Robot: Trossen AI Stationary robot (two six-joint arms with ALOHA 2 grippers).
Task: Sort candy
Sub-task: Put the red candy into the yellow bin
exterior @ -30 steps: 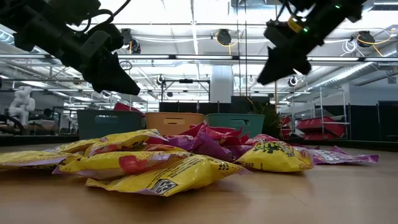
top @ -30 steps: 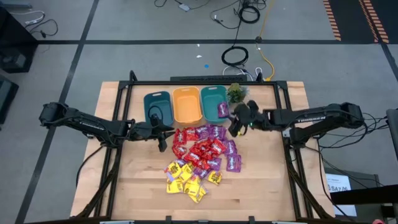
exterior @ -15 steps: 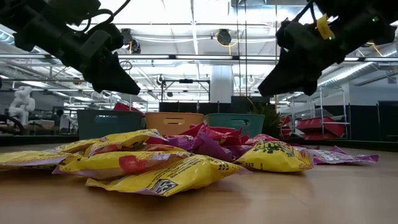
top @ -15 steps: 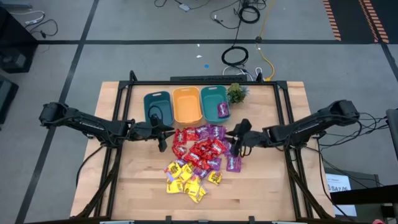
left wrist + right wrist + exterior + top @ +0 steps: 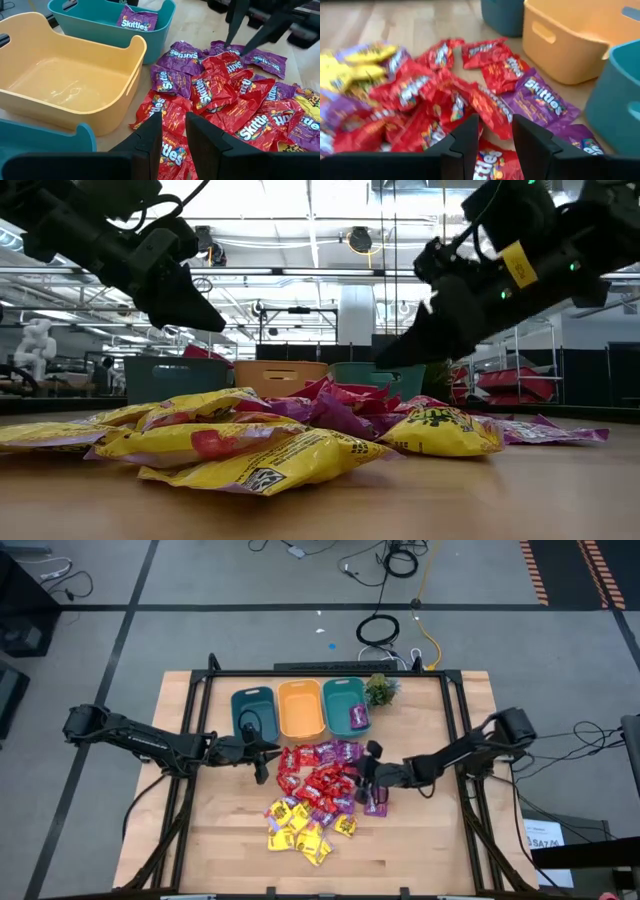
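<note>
The candy lies in a pile in the middle of the table: red packets in the centre, purple ones toward the bins and the right side, yellow ones at the near end. One purple packet lies in the right teal bin. My right gripper is open and empty, low over the pile's right side; it also shows in the left wrist view over purple packets. My left gripper is open and empty, above the table at the pile's left edge, near the orange bin.
Three bins stand in a row at the far side: the left teal bin, the orange bin and the right teal bin. A small green plant stands right of them. Bare wood lies to the right and near side of the pile.
My right gripper has gone from beside the right teal bin and the plant toward the table's near edge and left, and down, and now hangs low over the pile's right side. The candy has not moved.
</note>
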